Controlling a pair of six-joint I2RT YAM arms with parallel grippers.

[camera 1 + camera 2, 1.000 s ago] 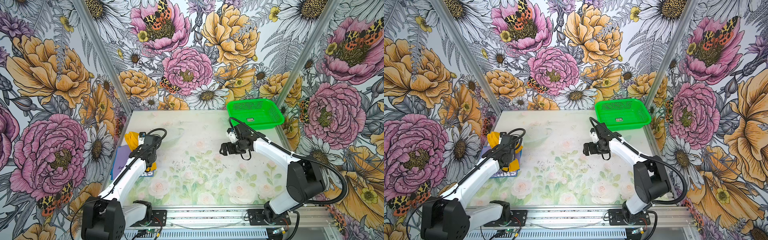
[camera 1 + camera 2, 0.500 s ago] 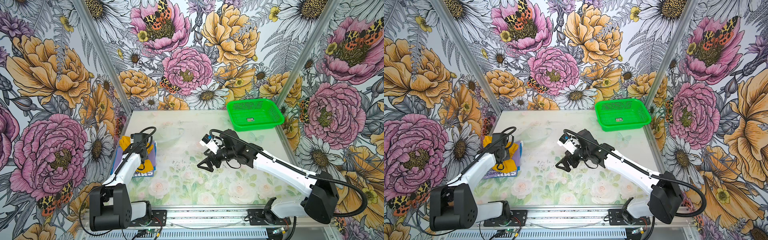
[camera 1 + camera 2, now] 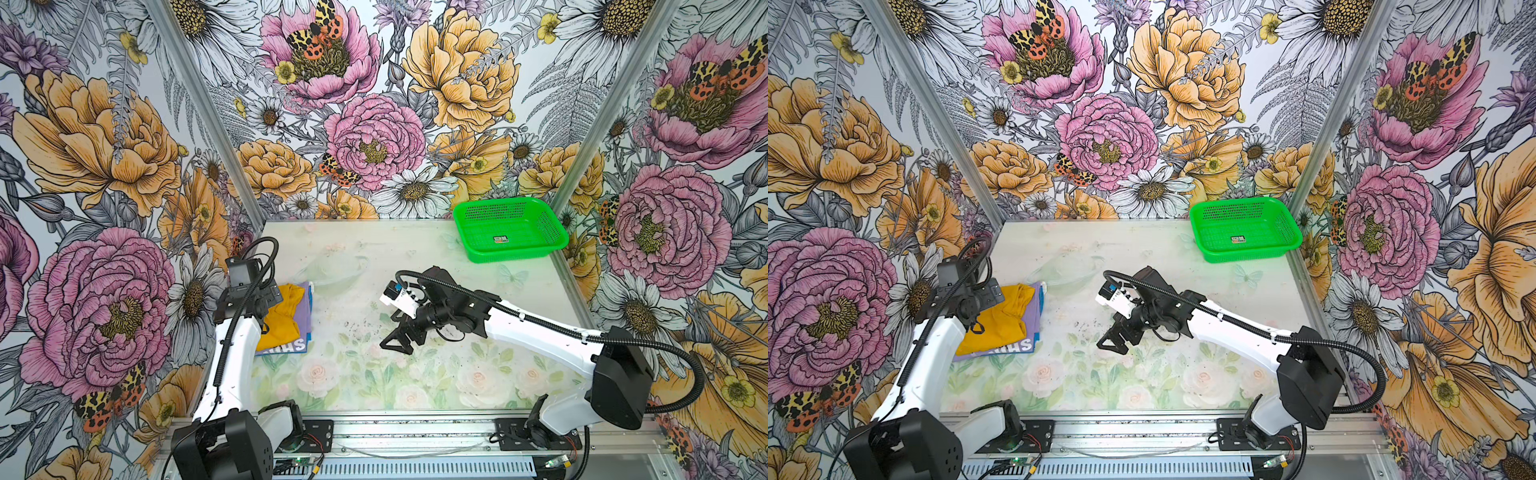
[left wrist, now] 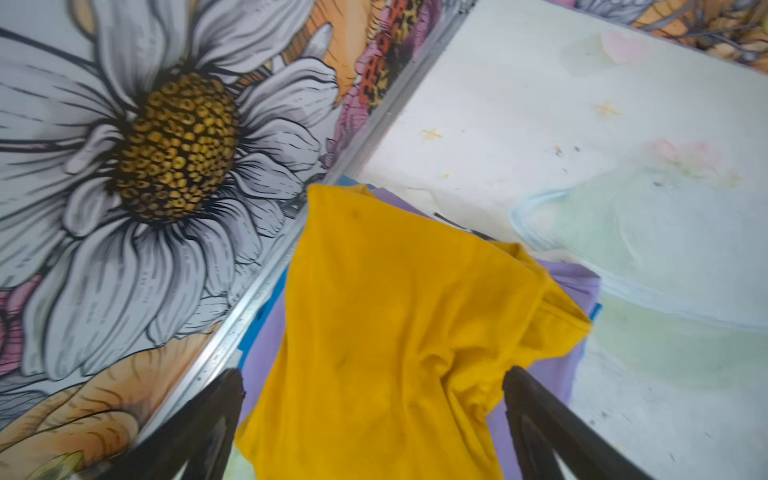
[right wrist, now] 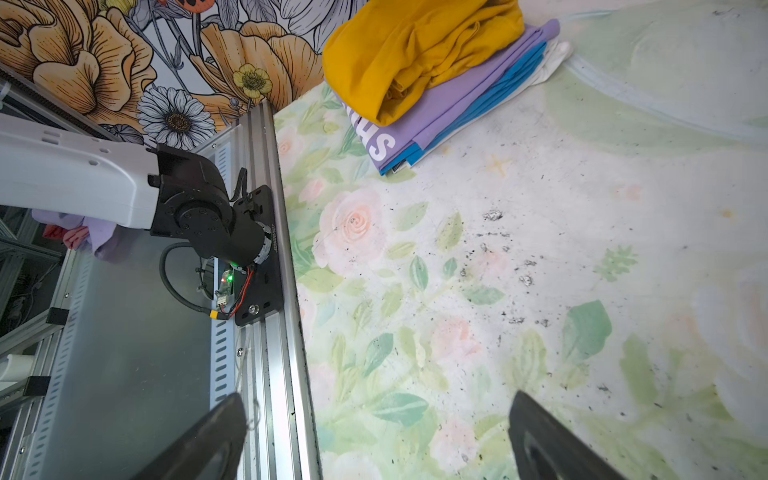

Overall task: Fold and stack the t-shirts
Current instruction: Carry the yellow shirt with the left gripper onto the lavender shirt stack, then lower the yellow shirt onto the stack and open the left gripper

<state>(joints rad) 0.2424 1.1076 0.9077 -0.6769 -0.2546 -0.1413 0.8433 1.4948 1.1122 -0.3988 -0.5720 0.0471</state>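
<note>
A mustard-yellow t-shirt [image 3: 282, 322] [image 3: 1000, 324] lies loosely bunched on a folded lavender t-shirt [image 3: 306, 311] [image 3: 1030, 318] with white lettering, at the table's left edge. My left gripper [image 4: 372, 380] hovers just over the yellow cloth [image 4: 395, 324], open, a finger on either side and nothing pinched. The lavender shirt [image 4: 557, 374] shows beneath it. My right gripper [image 3: 395, 340] [image 3: 1113, 341] hangs open over the middle of the table, apart from the stack, with nothing between its fingers [image 5: 540, 440]. In the right wrist view the yellow shirt [image 5: 415, 50] sits atop the lavender one [image 5: 449, 108].
A green mesh basket [image 3: 519, 253] [image 3: 1250, 251] stands at the back right corner. Blue cloth [image 5: 498, 79] and white cloth edges show under the lavender shirt. The left wall runs right beside the stack. The metal front rail [image 5: 266, 332] borders the table.
My left gripper has opened and let go of the yellow shirt, which now rests on the stack. The right arm swung from the back right toward the middle, staying open.
</note>
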